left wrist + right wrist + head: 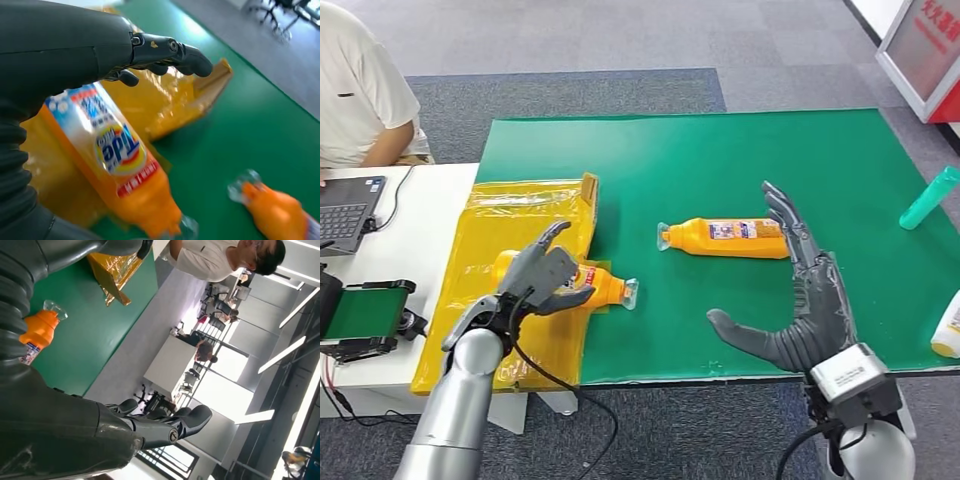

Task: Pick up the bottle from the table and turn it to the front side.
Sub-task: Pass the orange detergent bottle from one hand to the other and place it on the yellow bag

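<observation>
Left wrist view puts the left hand's fingers (170, 50) spread apart and stretched out above an orange bottle (113, 160), holding nothing. That bottle lies on its side on crinkled yellow plastic film (524, 215), Tide label facing up, and the left hand (543, 275) hovers right over it. Over on the right, the right hand (803, 310) is open too, fingers fanned, raised well clear of a second orange bottle (727, 238) lying flat on the green table (773, 150). Risks look plain: the round bottle could roll away under a closing grip, the slippery film may bunch between fingers and bottle, and a loose hold could let it slide out mid-turn.
</observation>
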Controlling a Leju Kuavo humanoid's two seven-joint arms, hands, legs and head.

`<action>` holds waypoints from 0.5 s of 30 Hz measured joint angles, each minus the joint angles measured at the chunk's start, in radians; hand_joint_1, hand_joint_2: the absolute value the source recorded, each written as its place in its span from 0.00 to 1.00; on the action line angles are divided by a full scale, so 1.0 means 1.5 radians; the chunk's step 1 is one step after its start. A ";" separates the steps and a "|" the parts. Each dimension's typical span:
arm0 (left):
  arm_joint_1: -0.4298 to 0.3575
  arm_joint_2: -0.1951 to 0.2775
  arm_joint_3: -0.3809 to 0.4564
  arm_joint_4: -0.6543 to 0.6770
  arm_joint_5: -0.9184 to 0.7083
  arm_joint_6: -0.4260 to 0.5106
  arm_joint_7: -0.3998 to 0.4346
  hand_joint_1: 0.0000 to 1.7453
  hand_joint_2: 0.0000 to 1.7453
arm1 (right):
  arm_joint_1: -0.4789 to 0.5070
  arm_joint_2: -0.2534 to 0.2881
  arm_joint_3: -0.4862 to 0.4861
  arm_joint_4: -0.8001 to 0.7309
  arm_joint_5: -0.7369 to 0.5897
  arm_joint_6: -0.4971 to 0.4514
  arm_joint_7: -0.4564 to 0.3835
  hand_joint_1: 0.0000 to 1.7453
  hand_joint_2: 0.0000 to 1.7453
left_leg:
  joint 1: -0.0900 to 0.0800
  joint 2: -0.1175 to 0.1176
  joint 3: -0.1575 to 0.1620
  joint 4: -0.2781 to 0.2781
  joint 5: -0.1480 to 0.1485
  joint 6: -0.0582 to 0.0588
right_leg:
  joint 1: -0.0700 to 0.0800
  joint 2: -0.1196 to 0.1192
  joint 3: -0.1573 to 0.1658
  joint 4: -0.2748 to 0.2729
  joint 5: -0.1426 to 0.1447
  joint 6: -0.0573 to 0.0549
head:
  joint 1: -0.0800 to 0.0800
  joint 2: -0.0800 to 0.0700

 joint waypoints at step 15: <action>0.205 0.110 0.003 -0.289 0.614 -0.010 0.030 0.00 1.00 | -0.009 -0.002 -0.046 0.050 -0.074 0.015 0.053 0.00 1.00 | 0.000 0.000 0.000 0.000 -0.001 0.000 | 0.001 0.000 0.000 0.000 -0.001 0.000 | 0.000 0.000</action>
